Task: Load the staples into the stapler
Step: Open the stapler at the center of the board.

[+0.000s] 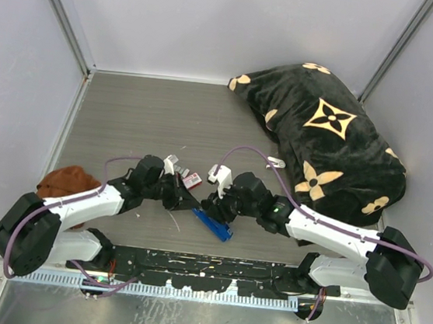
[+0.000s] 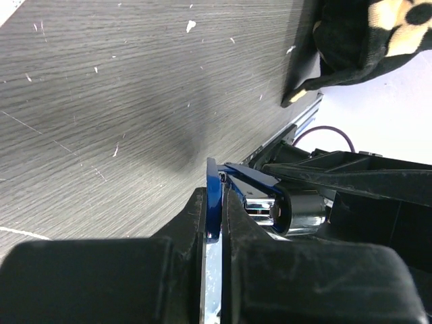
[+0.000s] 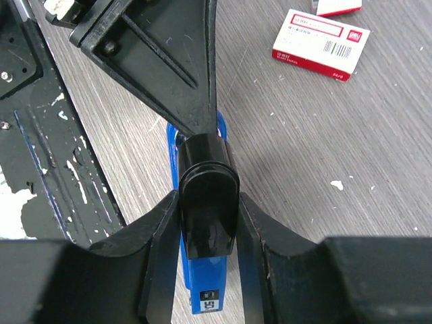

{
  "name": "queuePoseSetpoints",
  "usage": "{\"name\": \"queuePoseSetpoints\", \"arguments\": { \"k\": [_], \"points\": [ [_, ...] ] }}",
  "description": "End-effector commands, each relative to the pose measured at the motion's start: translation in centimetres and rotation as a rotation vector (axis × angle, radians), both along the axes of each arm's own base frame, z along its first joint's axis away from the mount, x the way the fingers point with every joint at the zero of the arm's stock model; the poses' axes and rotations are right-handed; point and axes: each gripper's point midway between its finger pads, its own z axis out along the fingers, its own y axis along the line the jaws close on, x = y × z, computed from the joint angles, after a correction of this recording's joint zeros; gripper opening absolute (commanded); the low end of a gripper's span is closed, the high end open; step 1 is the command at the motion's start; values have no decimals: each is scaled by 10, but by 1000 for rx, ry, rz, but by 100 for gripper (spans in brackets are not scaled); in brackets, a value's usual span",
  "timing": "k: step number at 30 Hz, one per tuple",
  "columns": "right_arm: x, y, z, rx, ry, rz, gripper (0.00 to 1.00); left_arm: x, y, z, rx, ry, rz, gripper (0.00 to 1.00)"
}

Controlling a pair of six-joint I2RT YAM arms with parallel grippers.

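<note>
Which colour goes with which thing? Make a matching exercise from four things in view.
Things:
1. stapler
2. box
3. blanket
4. plush

Colours:
A. red and white
B. brown
C. blue
D. black with tan flowers

Pairs: 1-C, 2-A, 3-D, 4-B
</note>
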Motion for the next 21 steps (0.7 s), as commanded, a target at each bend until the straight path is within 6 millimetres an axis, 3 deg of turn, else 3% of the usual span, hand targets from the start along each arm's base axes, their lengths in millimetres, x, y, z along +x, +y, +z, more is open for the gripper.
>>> {"name": "queuePoseSetpoints", "arguments": {
  "k": [1, 8, 17, 21],
  "points": [
    [21, 19, 86, 226, -206, -14, 1, 7, 20, -2, 29, -22, 47, 0],
    [30, -15, 101, 292, -221, -102, 1, 13, 54, 2, 58, -35, 96, 0],
    [45, -72, 61, 377, -160, -444, 1, 20, 84, 6, 84, -73, 193, 0],
    [40, -87, 45, 429, -124, -523, 12, 20, 89, 10, 68, -73, 204, 0]
  ]
}}
